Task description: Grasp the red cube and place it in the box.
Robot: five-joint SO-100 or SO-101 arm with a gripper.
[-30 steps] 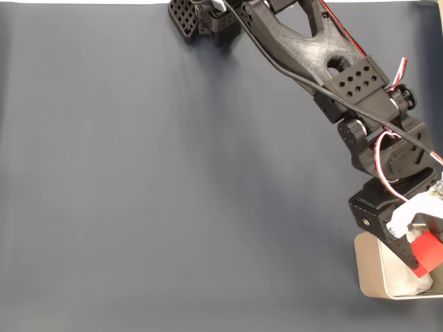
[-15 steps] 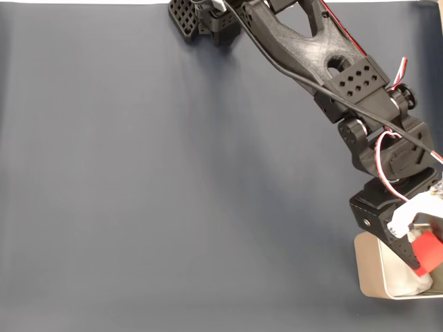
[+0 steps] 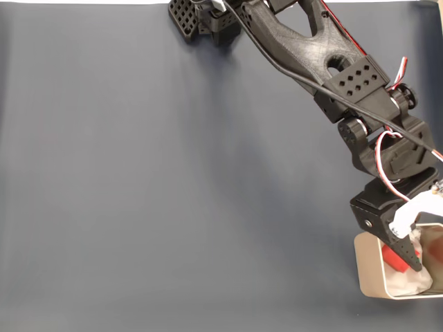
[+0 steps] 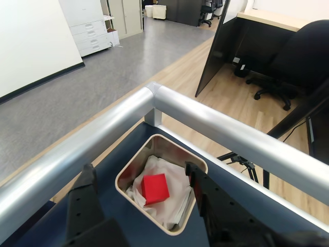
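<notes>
Plainly, the red cube (image 4: 155,188) is seen lying free on the crumpled white lining (image 4: 169,206) inside the box (image 4: 134,167) in the wrist view, with one corner turned toward the camera and no finger touching it. In the fixed view only a small red patch of the cube (image 3: 396,261) is shown, tucked just beside the black lower finger, the rest being hidden by the arm.

The box (image 3: 368,273) is cut off by the right edge of the fixed view, so just its near wall and rounded corner are made out; in the wrist view its whole rim is visible, with the rounded corners and the white lining filling the bottom.

The pincer (image 4: 140,177) is held open above the box, with nothing gripped; its two dark fingers are seen apart on either side of the box in the wrist view. In the fixed view the pincer (image 3: 415,250) is seen from above, over the box's near corner, with a white piece beside the black finger.

The dark blue counter (image 3: 173,194) is shown as a broad surface in the fixed view. A silver rail (image 4: 216,123) along its edge and an office floor beyond are given by the wrist view
</notes>
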